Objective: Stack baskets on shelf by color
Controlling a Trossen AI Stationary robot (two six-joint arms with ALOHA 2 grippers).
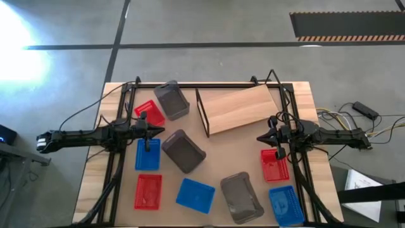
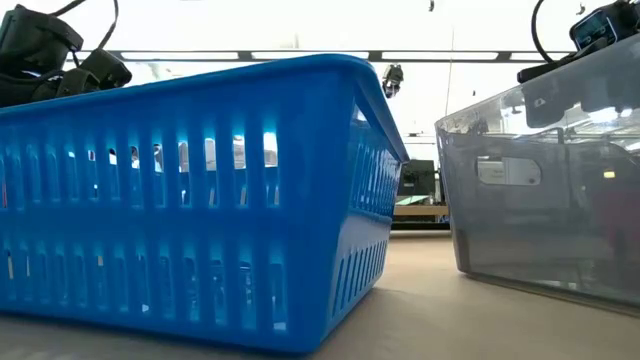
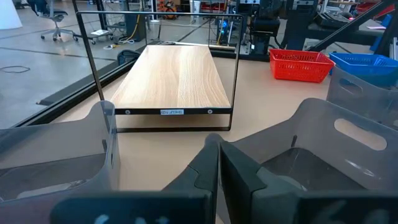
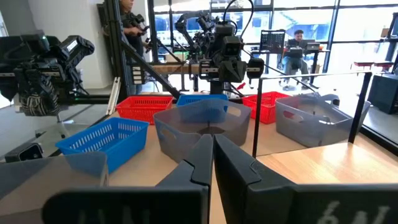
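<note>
Both pincers, left pincer (image 1: 150, 132) and right pincer (image 1: 268, 137), hang closed and empty. The baskets lie scattered around the bare shelf (image 1: 239, 109); the grey basket (image 1: 183, 151) sits askew, so a grab risks slipping.

The left arm reaches in from nine o'clock, its left gripper (image 1: 152, 132) closed, fingers pressed together. The right arm reaches in from three o'clock, its right gripper (image 1: 262, 139) likewise closed.
</note>
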